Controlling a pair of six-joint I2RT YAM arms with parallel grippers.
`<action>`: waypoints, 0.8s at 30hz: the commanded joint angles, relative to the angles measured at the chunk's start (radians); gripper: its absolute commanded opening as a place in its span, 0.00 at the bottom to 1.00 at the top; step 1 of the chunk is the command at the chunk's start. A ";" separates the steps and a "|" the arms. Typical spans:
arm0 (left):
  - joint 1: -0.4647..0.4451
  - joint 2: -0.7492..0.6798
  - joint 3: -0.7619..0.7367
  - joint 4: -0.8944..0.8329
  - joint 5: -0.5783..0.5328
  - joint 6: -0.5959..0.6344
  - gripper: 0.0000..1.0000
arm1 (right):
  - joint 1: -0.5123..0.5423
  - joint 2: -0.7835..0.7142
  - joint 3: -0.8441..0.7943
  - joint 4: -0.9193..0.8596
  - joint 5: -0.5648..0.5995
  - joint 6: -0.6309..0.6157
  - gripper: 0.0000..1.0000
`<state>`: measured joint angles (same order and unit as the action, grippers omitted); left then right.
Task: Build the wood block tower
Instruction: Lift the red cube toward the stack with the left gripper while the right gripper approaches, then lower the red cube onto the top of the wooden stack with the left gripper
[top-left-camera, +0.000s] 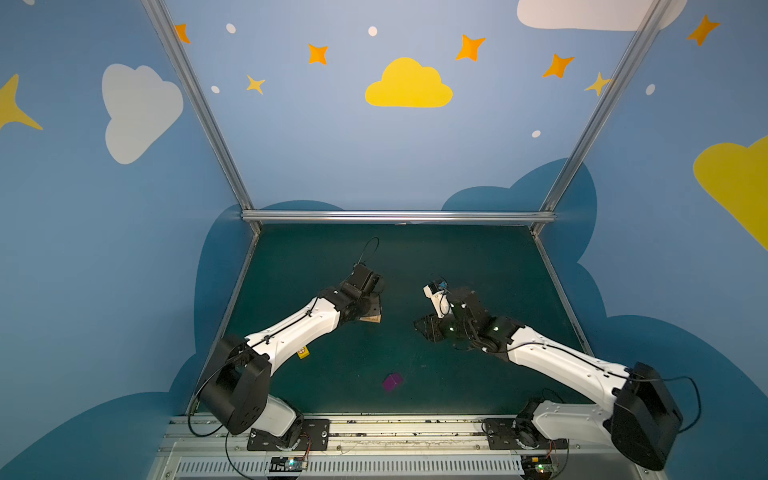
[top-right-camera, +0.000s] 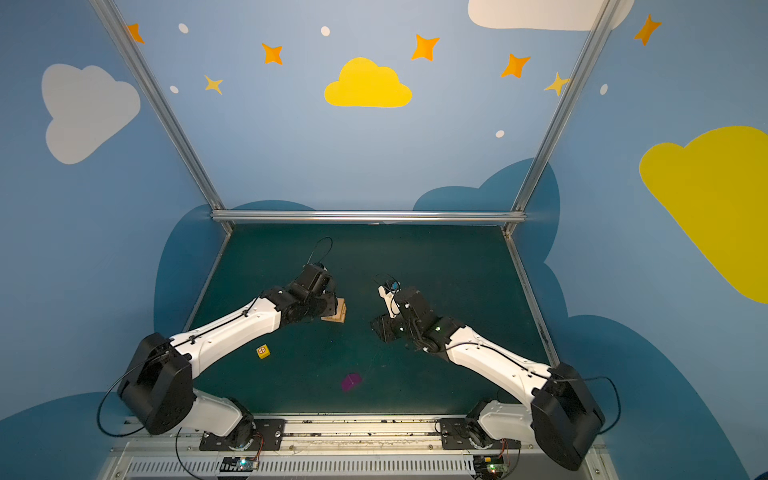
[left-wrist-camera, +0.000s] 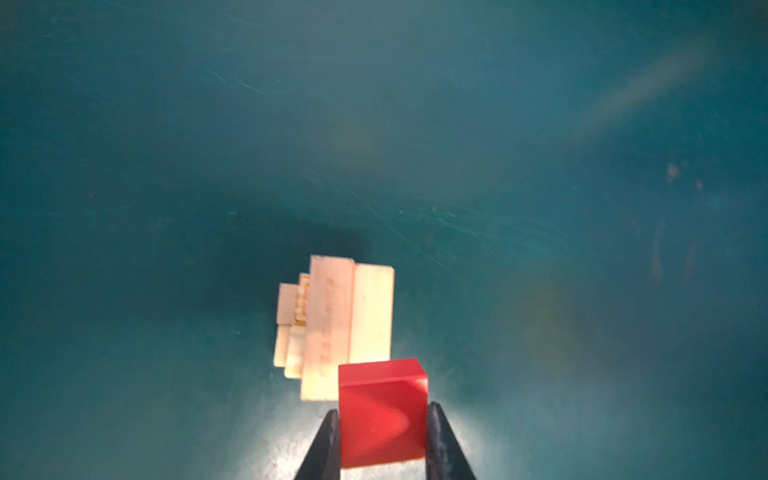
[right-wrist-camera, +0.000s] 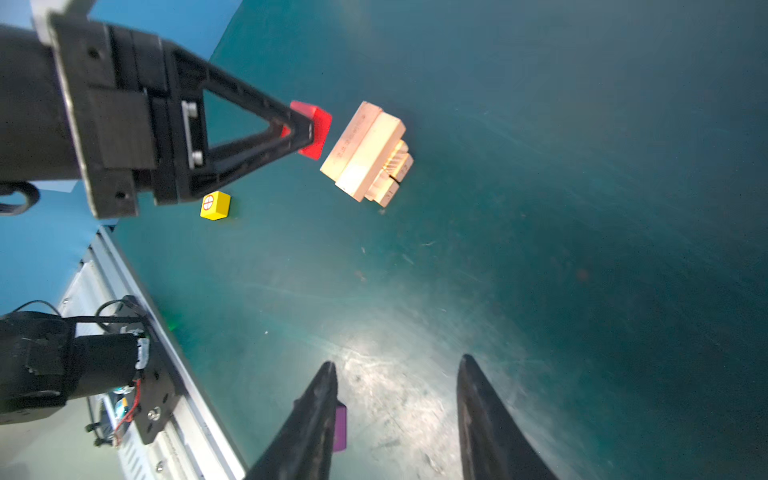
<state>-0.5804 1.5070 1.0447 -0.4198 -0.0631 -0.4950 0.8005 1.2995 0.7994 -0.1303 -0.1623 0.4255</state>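
The tower is a small stepped stack of pale tan planks on the green mat, one with faint orange print; it also shows in the right wrist view and in both top views. My left gripper is shut on a red cube, held just beside and above the stack; the right wrist view shows this red cube too. A yellow cube and a purple cube lie loose nearer the front. My right gripper hangs open and empty to the right of the tower.
The purple cube sits partly behind one right finger. The yellow cube lies below the left arm. A metal rail with the arm bases runs along the front. Aluminium frame posts edge the mat at the back.
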 joint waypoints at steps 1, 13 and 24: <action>0.020 0.053 0.064 -0.029 0.024 0.003 0.04 | 0.006 0.078 0.074 0.057 -0.070 0.029 0.43; 0.026 0.174 0.168 -0.091 0.005 0.065 0.04 | 0.005 0.165 0.130 0.066 -0.077 0.065 0.44; 0.045 0.219 0.183 -0.093 0.044 0.113 0.05 | 0.003 0.171 0.142 0.054 -0.124 0.059 0.44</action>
<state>-0.5426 1.7035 1.1965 -0.4847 -0.0319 -0.4114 0.8013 1.4582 0.9028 -0.0715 -0.2562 0.4801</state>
